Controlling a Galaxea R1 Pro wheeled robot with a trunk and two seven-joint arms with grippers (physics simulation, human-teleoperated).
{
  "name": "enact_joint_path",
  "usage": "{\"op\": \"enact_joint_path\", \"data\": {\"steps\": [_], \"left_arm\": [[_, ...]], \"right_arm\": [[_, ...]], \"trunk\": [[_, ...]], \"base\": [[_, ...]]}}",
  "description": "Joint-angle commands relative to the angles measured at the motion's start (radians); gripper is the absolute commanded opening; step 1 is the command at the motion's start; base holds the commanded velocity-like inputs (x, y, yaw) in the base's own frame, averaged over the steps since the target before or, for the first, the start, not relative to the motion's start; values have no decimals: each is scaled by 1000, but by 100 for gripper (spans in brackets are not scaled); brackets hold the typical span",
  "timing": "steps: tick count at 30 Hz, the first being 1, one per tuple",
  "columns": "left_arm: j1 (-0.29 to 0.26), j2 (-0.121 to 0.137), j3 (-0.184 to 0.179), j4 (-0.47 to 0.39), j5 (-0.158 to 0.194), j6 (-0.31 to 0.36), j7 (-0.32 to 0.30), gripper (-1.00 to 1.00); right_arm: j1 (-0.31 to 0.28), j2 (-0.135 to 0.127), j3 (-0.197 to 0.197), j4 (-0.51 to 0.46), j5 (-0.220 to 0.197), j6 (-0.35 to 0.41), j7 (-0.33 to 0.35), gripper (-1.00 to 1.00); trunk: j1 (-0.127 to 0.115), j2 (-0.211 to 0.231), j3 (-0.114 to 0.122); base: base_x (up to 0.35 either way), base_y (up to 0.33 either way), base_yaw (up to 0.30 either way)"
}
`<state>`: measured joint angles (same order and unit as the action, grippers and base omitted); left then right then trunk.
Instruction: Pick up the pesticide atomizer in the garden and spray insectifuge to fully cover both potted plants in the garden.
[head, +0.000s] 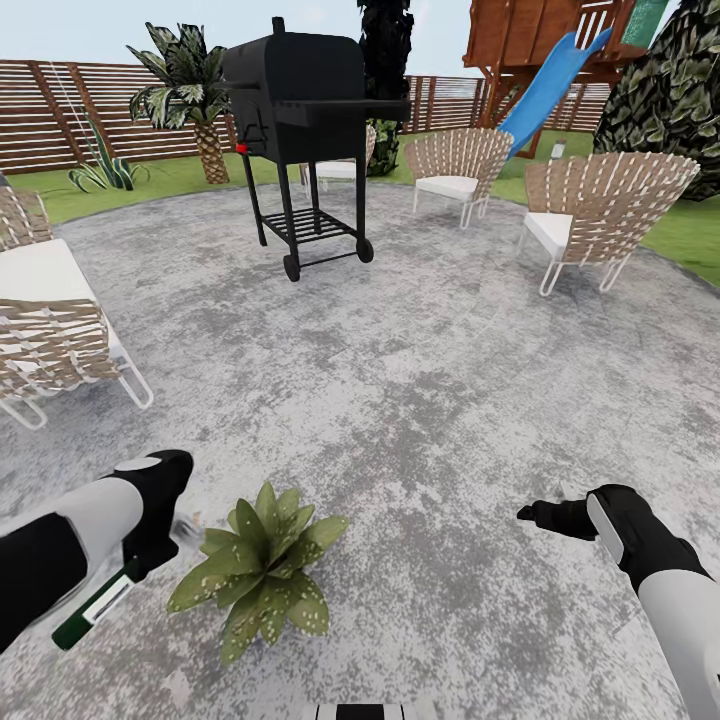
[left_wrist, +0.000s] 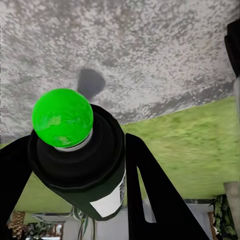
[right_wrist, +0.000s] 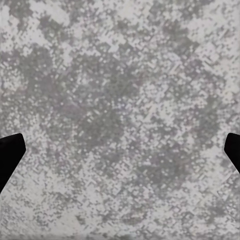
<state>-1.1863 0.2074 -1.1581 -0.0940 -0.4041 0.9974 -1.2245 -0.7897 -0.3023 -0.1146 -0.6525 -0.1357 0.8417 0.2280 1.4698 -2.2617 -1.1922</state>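
Note:
The pesticide atomizer, a dark bottle with a white label band, lies tilted in my left gripper, which is shut on it at the lower left. In the left wrist view the bottle sits between the black fingers and its top is a bright green ball. One potted plant, a low rosette of pale-speckled green leaves, stands on the patio just right of the bottle's upper end. The other potted plant is out of view. My right gripper hangs open over bare paving, its fingertips wide apart.
A black grill on wheels stands at the back of the grey patio. Woven chairs sit at the right, another chair behind, and a lounge chair at the left. A palm, fence and blue slide lie beyond.

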Motion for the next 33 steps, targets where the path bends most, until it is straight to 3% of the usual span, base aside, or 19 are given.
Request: {"op": "enact_joint_path", "data": {"steps": [1,10,25,33], "left_arm": [[-3,0,2,-4,-12,7,-9,-100],[-73,-8,-1,-6,-16,8,-10,-100],[-47,-6,-3,-6,-15,7,-3,-100],[-44,-6,-5,-7,-15,7,0,-100]], "right_arm": [[0,0,-2,-1,-4,5,1,100],[0,0,-3,-1,-4,5,1,100],[0,0,-3,-1,-4,5,0,100],[0,0,-2,-1,-4,5,-1,100]], "trunk": [[0,0,-1],[0,0,-1],[0,0,-1],[0,0,-1]], "base": [[0,0,0],[0,0,0],[-145,235,-132],[-2,312,-147]]}}
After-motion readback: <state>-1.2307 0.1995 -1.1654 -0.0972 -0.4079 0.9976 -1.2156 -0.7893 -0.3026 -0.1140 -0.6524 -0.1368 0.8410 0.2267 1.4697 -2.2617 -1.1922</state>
